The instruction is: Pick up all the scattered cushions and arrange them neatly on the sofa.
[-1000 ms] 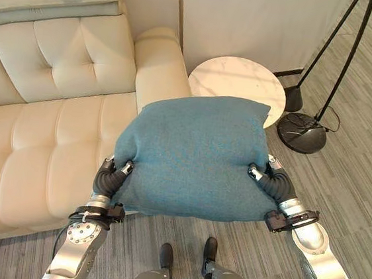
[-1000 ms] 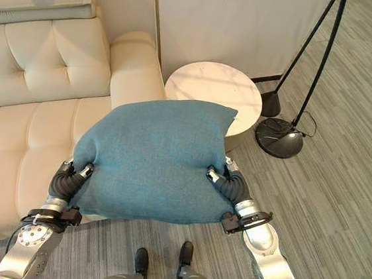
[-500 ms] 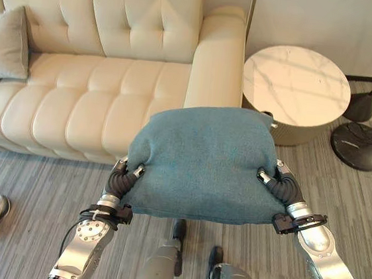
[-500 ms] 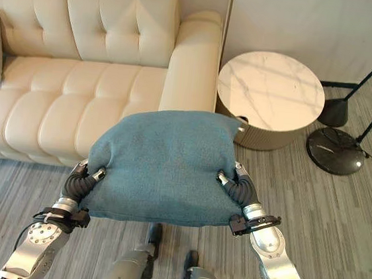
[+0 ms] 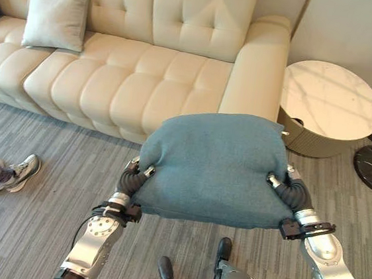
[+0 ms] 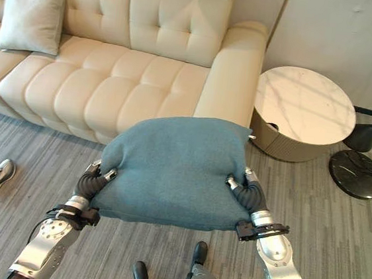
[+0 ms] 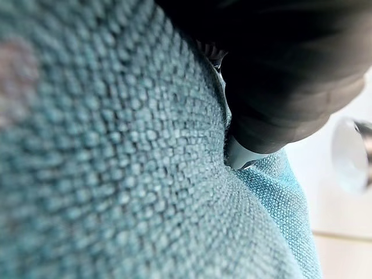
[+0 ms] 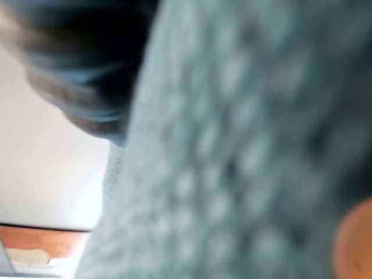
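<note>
View swung left since before; both hands hold teal cushion (image 5: 213, 162).

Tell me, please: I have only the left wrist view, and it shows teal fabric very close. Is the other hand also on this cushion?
Observer: Yes. The teal cushion is carried between the left hand and the right hand, one at each side edge.
Operator: Is the sofa near?
Observer: The cream sofa is just ahead, its armrest end beyond the cushion.
Operator: Any cushion there already?
Observer: One grey cushion leans on the backrest, toward the robot's left.
</note>
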Available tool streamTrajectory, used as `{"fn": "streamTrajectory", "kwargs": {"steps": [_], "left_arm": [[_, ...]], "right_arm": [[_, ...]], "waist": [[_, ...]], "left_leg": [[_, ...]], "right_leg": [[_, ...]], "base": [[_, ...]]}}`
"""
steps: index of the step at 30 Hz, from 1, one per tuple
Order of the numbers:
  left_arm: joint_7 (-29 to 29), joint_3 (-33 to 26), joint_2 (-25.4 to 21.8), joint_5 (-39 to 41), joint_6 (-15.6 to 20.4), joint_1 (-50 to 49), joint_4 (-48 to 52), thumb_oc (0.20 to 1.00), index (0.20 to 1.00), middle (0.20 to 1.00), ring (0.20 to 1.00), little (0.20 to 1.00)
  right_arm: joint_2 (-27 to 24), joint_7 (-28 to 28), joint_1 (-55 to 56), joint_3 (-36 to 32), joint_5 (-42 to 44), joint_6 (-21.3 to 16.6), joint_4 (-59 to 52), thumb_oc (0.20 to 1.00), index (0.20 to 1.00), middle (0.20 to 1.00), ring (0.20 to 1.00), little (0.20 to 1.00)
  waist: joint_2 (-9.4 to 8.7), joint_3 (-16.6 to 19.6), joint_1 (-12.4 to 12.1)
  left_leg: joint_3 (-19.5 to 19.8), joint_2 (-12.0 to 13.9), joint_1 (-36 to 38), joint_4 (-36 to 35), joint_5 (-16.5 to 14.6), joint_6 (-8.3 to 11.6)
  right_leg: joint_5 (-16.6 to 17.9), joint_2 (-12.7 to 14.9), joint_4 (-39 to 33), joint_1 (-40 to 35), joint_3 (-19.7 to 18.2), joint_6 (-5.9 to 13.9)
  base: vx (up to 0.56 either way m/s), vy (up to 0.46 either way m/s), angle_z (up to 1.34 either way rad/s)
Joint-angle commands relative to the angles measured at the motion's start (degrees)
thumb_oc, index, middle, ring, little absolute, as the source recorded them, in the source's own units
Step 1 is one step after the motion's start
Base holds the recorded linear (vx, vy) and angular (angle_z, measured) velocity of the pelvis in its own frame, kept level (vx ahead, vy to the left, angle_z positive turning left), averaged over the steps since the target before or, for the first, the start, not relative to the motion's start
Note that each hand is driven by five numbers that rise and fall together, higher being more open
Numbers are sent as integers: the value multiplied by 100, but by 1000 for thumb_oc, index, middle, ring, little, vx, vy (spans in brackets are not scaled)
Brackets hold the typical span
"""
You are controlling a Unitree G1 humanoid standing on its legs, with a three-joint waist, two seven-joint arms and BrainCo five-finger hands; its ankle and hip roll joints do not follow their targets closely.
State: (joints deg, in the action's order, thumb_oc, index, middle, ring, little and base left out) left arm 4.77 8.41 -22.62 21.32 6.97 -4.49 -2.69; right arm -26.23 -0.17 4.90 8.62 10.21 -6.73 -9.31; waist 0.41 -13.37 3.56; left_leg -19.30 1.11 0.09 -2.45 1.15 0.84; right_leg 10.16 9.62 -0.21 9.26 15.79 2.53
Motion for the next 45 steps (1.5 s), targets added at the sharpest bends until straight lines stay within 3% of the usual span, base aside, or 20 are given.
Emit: {"fn": "streamTrajectory", "kwargs": {"steps": [1, 6, 10, 12, 13, 18, 20, 22, 25, 27, 28, 29, 31, 32, 33, 35, 36, 39, 42, 45], "left_arm": [[-245, 34, -45, -92, 570, 378, 819, 200, 200, 200, 200, 200], [-262, -27, -89, -131, 584, 294, 922, 200, 200, 200, 200, 200], [-228, -163, -196, -162, 558, 214, 961, 200, 200, 200, 200, 200], [-208, -175, -252, -210, 544, 204, 925, 200, 200, 200, 200, 200], [-243, -133, -232, -238, 545, 209, 884, 200, 200, 200, 200, 200], [-246, -112, -219, -243, 593, 277, 849, 200, 200, 200, 200, 200], [-304, -70, -152, -283, 583, 321, 719, 200, 200, 200, 200, 200], [-345, -60, -137, -301, 582, 312, 722, 200, 200, 200, 200, 200], [-487, 51, -10, -278, 604, 229, 755, 200, 200, 200, 200, 200], [-504, 194, 73, -246, 608, 239, 734, 200, 200, 200, 200, 200], [-504, 194, 72, -246, 609, 242, 733, 200, 200, 200, 200, 200], [-507, 205, 69, -226, 617, 239, 732, 200, 200, 200, 200, 200], [-425, 185, 45, -154, 603, 276, 650, 200, 200, 200, 200, 200], [-411, 195, 56, -143, 585, 316, 605, 200, 200, 200, 200, 200], [-391, 200, 74, -152, 567, 338, 556, 200, 200, 200, 200, 200], [-398, 171, 23, -181, 530, 303, 536, 200, 200, 200, 200, 200], [-382, 122, -50, -240, 502, 295, 546, 200, 200, 200, 200, 200], [-278, 47, -68, -260, 510, 273, 549, 200, 200, 200, 200, 200], [-191, 34, -46, -245, 525, 255, 570, 200, 200, 200, 200, 200], [-296, 79, -63, -257, 498, 166, 619, 200, 200, 200, 200, 200]], "right_arm": [[270, 133, -487, 37, 226, -535, -419, 200, 200, 200, 200, 200], [379, 186, -457, 25, 281, -529, -451, 200, 200, 200, 200, 200], [499, 267, -565, 131, 318, -543, -492, 200, 200, 200, 200, 200], [491, 281, -629, 212, 299, -549, -491, 200, 200, 200, 200, 200], [455, 307, -642, 227, 299, -545, -475, 200, 200, 200, 200, 200], [278, 338, -769, 228, 474, -557, -409, 200, 200, 200, 200, 200], [204, 411, -721, 191, 559, -540, -368, 200, 200, 200, 200, 200], [202, 421, -677, 166, 588, -534, -362, 200, 200, 200, 200, 200], [160, 507, -366, -4, 757, -589, -415, 200, 200, 200, 200, 200], [54, 461, -168, -185, 701, -596, -283, 200, 200, 200, 200, 200], [56, 462, -170, -186, 701, -596, -283, 200, 200, 200, 200, 200], [7, 449, -150, -217, 708, -617, -297, 200, 200, 200, 200, 200], [-70, 307, -156, -231, 744, -583, -193, 200, 200, 200, 200, 200], [-100, 271, -198, -236, 703, -578, -162, 200, 200, 200, 200, 200], [-123, 231, -209, -248, 674, -578, -149, 200, 200, 200, 200, 200], [-132, 202, -238, -284, 628, -567, -184, 200, 200, 200, 200, 200], [-136, 192, -212, -306, 577, -553, -189, 200, 200, 200, 200, 200], [-123, 128, -182, -316, 454, -549, -90, 200, 200, 200, 200, 200], [-133, 97, -155, -328, 376, -531, -23, 200, 200, 200, 200, 200], [-111, 230, -80, -276, 212, -492, -4, 200, 200, 200, 200, 200]], "waist": [[-276, 392, -70], [-324, 378, -174], [-300, 228, -303], [-257, 149, -277], [-181, 95, -158], [-141, 1, 114], [-159, 38, 240], [-135, 59, 288], [-52, 321, 415], [141, 446, 600], [122, 455, 614], [165, 457, 674], [61, 479, 681], [8, 470, 667], [-43, 461, 647], [-164, 473, 576], [-166, 425, 510], [-144, 357, 348], [-124, 353, 274], [-80, 472, 246]], "left_leg": [[413, 115, -159, 235, -405, 163], [523, 3, -286, 350, -495, 49], [711, -197, -291, 600, -733, -193], [831, -243, -257, 704, -802, -281], [986, -352, -68, 690, -902, -320], [1359, -677, 324, 652, -1117, -370], [1527, -881, 613, 562, -1239, -335], [1594, -893, 685, 539, -1260, -311], [1811, -928, 978, 525, -1275, -199], [1793, -759, 877, 1301, -752, 313], [1805, -781, 855, 1301, -728, 309], [1577, -581, 744, 1836, -529, 510], [1038, -265, 123, 3117, -211, 613], [776, -73, -130, 3256, -395, 506], [577, 128, -270, 3158, -651, 369], [558, 203, -497, 2484, -964, 173], [840, 335, -726, 1544, -626, 289], [1490, 576, -1214, 633, 258, 525], [1996, 695, -1466, 419, 522, 737], [1900, 708, -1186, 397, 427, 705]], "right_leg": [[-782, -83, 101, -553, -69, 604], [-791, 27, 219, -507, -144, 682], [-802, 279, 1518, -116, -360, 679], [-751, 121, 2059, 196, -645, 632], [-919, -285, 2186, 562, -997, 549], [-691, -731, 1548, 1149, -1176, 579], [-475, -801, 1004, 1297, -751, 674], [-489, -769, 918, 1287, -488, 677], [-515, -848, 484, 859, -473, 510], [-484, -852, 462, 499, -528, 384], [-463, -828, 446, 509, -524, 387], [-531, -796, 478, 385, -516, 320], [-787, -759, 372, 1, -677, 106], [-848, -726, 346, -98, -708, 100], [-918, -672, 326, -230, -763, 135], [-1004, -555, 304, -370, -955, 236], [-1125, -538, 344, -466, -1136, 269], [-1339, -592, 352, -733, -1472, 242], [-1557, -609, 447, -940, -1864, 246], [-1657, -507, 530, -1090, -2098, 326]], "base": [[40, 154, 9], [40, 141, 5], [71, 207, 3], [146, 183, 29], [150, 149, 33], [267, 135, 39], [330, 80, 72], [366, 26, 68], [432, -7, 58], [359, -9, 69], [214, 4, 54], [201, -4, 50], [373, -71, 17], [390, -59, -22], [297, 29, 4], [357, 118, -12], [378, 183, -67], [360, 197, -74], [397, 265, -89], [413, 322, -104]]}}
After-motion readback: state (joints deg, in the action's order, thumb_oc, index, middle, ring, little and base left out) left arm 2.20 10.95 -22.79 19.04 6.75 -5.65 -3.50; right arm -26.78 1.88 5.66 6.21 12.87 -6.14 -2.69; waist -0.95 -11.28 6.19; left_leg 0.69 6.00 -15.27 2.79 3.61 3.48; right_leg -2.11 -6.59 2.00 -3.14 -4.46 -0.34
